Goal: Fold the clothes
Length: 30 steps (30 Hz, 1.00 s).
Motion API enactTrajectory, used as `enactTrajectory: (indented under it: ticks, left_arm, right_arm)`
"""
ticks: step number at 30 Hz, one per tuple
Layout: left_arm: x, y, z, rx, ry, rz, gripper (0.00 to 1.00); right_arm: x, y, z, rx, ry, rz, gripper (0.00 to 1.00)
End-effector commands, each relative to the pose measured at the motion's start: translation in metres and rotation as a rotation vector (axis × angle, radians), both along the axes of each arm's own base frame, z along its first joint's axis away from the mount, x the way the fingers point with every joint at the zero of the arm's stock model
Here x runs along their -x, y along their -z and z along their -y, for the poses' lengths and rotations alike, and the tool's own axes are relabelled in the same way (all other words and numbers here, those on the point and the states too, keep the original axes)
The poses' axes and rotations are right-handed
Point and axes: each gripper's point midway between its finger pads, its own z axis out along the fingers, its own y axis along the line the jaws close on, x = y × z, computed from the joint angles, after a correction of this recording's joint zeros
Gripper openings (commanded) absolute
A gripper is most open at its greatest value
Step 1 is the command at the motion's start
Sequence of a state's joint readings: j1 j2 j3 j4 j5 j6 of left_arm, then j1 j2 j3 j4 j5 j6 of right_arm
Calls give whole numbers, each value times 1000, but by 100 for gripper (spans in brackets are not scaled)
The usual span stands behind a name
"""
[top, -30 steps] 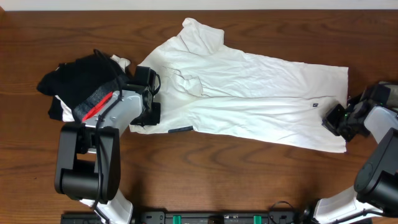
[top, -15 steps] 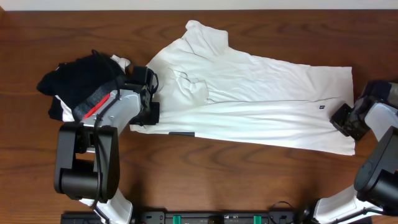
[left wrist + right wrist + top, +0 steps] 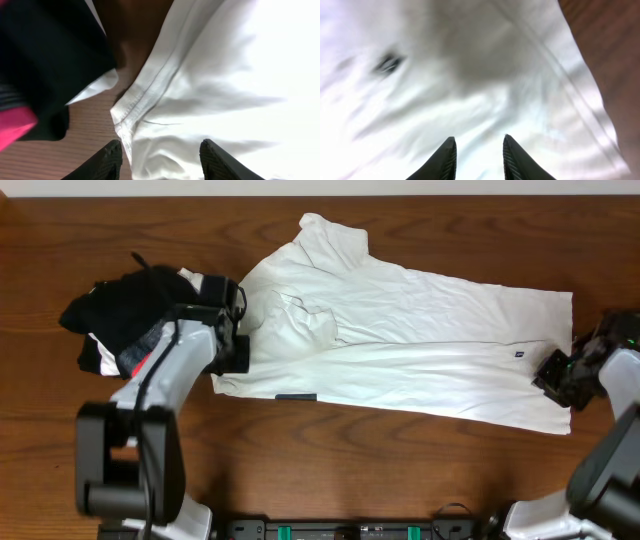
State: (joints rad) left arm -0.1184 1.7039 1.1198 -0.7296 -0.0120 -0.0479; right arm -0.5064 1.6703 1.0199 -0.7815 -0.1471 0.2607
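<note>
The white T-shirt lies folded lengthwise in a long band across the table, collar end at the left, hem at the right. My left gripper hovers over its left corner. In the left wrist view its gripper stands open, with the stitched shirt edge lying loose below the gap. My right gripper is over the shirt's right end. Seen from the right wrist, that gripper has its fingers apart above flat white cloth, gripping nothing.
A heap of black garments with a red band sits just left of my left gripper, not quite touching the shirt's corner. Bare brown wood runs along the front. The shirt's right edge lies close to the table's right side.
The shirt was drawn rightward and flattened, its right end now further right. Both grippers have let go of the cloth and opened; the left arm has lifted and shifted slightly.
</note>
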Motion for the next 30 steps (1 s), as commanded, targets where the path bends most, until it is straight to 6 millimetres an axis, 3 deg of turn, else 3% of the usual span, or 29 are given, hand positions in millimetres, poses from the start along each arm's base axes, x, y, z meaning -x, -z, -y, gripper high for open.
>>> enactTrajectory:
  ticks: [1, 4, 9, 16, 20, 24, 27, 30]
  left_arm:
    - [-10, -25, 9, 61, 17, 71, 53]
    - [-10, -23, 9, 60, 17, 67, 53]
    - [-12, -23, 9, 60, 17, 74, 53]
    - [-12, -23, 9, 59, 16, 73, 53]
    - [-12, -23, 9, 59, 17, 73, 53]
    - [-12, -23, 9, 59, 17, 73, 53]
    - [-12, -23, 9, 59, 17, 74, 54]
    - [-12, -23, 9, 59, 17, 73, 54]
  right_arm:
    - [1, -31, -6, -14, 4, 62, 28]
    - [15, -30, -13, -38, 17, 11, 24]
    - [47, 4, -7, 12, 123, -126, 11]
    - [49, 39, 3, 62, 214, -66, 5]
    - [87, 54, 29, 222, 340, -175, 1]
    - [131, 48, 62, 419, 405, -320, 1]
    - [121, 51, 64, 378, 422, -261, 4]
    - [98, 52, 58, 315, 318, -179, 12]
